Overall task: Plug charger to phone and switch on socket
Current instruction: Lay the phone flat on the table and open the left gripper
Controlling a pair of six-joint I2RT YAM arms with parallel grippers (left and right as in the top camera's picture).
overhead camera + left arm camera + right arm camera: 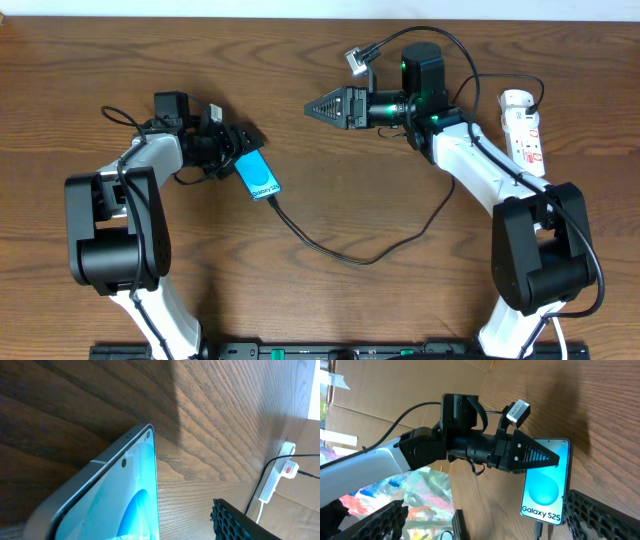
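Note:
The phone (257, 175) lies with its top end raised off the wooden table, its turquoise screen up and "Galaxy S25" at its near end (545, 487). The charger's thin black cable (330, 250) loops across the table, and its connector tip (538, 530) sits in the phone's lower end. My left gripper (238, 148) is open at the phone's top end. In the left wrist view the screen (115, 505) fills the lower left, and bare wood separates it from the one visible finger (245, 522). My right gripper (322, 105) is open and empty, pointing left above the phone. The socket (524, 128) lies at the far right.
The socket (282, 462) shows small in the left wrist view, with a thin black cable and a white cord (261, 510) running to it. Cardboard and a colourful cloth (395, 495) lie beyond the table edge. The right arm's base (540, 250) stands at the near table edge.

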